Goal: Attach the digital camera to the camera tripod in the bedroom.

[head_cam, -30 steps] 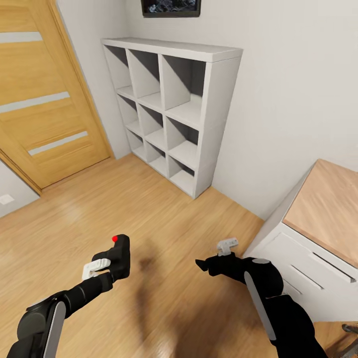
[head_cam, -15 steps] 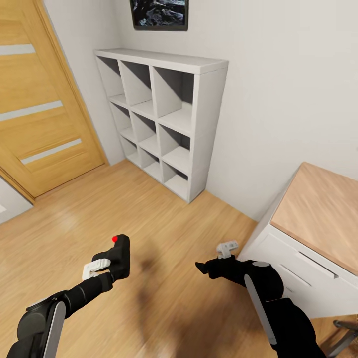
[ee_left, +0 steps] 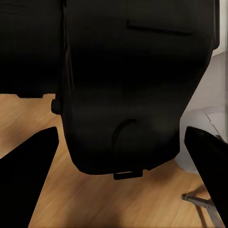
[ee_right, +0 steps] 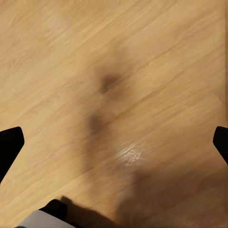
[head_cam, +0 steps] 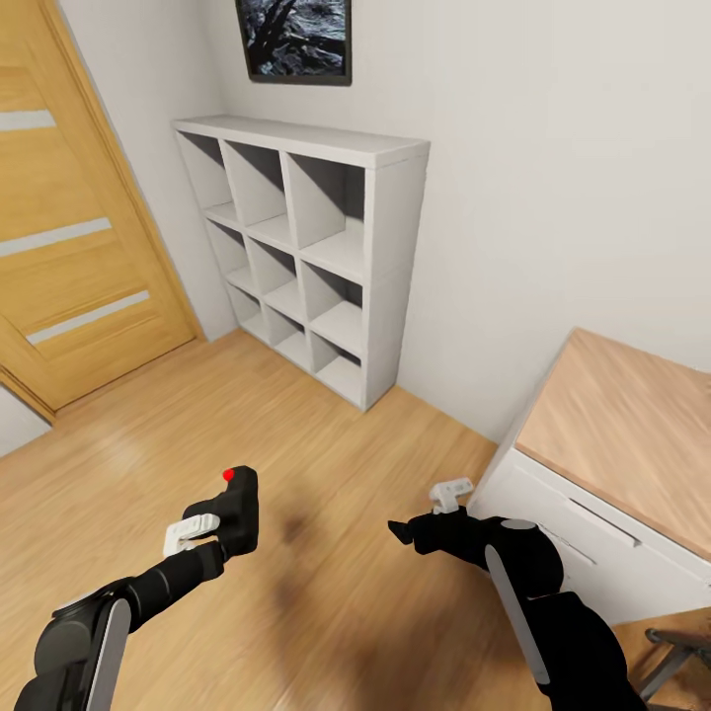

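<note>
Gripping the digital camera (head_cam: 238, 512) in our left hand (head_cam: 225, 521), we hold it low above the wood floor (head_cam: 326, 464) — its red button (head_cam: 228, 475) on top. Our right hand (head_cam: 400, 530) hangs spread apart with nothing between its fingers. Beyond stand a white cube shelf (head_cam: 306, 247), an oak door (head_cam: 69, 227) and a wood-topped counter (head_cam: 622, 434).

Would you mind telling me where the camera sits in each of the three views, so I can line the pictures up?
Head view: the camera is at lower left, held upright in the left gripper, red button on top.
Left wrist view: the camera is the big black body between the fingertips, across the upper and middle picture.
Right wrist view: not in it.
Shared landmark: the wood floor, seen under the camera and under the right gripper.
</note>
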